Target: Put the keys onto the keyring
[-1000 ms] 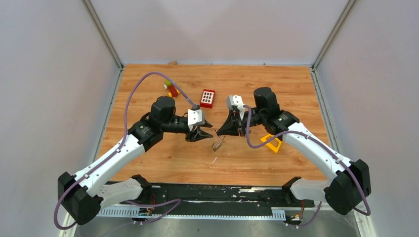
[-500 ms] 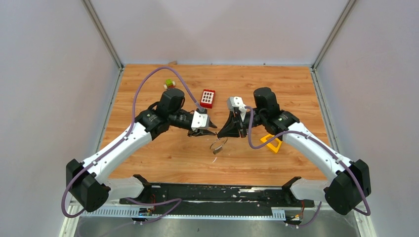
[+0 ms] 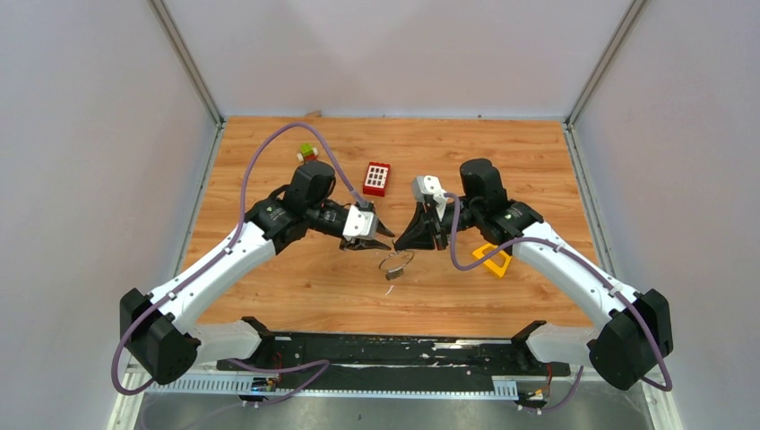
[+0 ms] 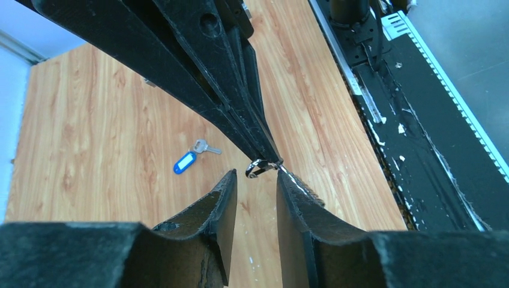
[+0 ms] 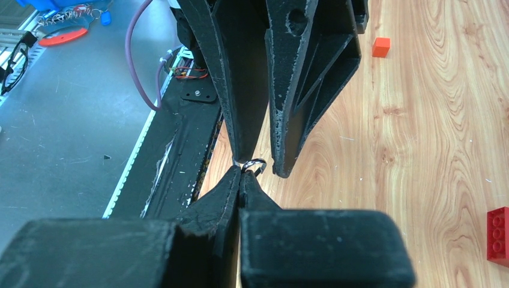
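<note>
Progress is judged early: keyring (image 3: 394,262) is pinched in the closed fingers of the right gripper (image 3: 400,245) and held over the middle of the tabletop. The left gripper (image 3: 385,239) is spread, one finger either side of the ring with nothing clamped, and no key is seen threaded on. Blue-tagged key (image 4: 191,157) is shown only by the left wrist view, lying flat on the wood, apart from the ring on its far-edge side. The top view hides it and adds only a small item just below the ring that cannot be identified.
</note>
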Tool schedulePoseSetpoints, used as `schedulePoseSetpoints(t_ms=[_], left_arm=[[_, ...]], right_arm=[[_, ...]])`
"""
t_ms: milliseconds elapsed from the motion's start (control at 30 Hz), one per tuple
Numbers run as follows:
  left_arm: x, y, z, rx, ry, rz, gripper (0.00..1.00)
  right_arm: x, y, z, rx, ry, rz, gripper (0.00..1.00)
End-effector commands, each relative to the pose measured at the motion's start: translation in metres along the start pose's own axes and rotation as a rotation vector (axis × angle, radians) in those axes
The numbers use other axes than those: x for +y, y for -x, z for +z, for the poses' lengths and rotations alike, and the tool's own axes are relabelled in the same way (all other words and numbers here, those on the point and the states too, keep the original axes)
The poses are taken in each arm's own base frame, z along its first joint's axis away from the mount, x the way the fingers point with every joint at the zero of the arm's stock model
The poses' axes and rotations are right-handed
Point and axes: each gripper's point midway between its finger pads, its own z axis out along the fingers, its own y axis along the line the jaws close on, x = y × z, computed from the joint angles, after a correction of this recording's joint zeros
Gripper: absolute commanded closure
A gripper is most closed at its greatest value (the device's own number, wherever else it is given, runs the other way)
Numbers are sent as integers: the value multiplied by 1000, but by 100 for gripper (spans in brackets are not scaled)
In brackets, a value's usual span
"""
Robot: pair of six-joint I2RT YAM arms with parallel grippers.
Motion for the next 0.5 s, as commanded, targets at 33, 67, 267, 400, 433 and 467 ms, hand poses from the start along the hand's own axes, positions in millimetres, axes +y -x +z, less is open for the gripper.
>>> schedulePoseSetpoints(t_ms=[33, 67, 267, 400, 433, 467], left_arm=[[10, 16, 2, -50, 13, 57, 61], [10, 18, 2, -54, 11, 56, 60], [9, 18, 6, -65, -9, 47, 65], [6, 14, 8, -59, -23, 42, 72], [6, 14, 8, -59, -24, 42, 75], [5, 14, 8, -59, -26, 43, 77]], right_arm=[[3, 16, -2, -33, 26, -67, 100], [4, 16, -2, -33, 28, -67, 100], [3, 16, -2, -32, 27, -66, 100], [3, 16, -2, -32, 25, -68, 100], [3, 16, -2, -32, 25, -69, 100], [3, 16, -2, -31, 23, -69, 100]])
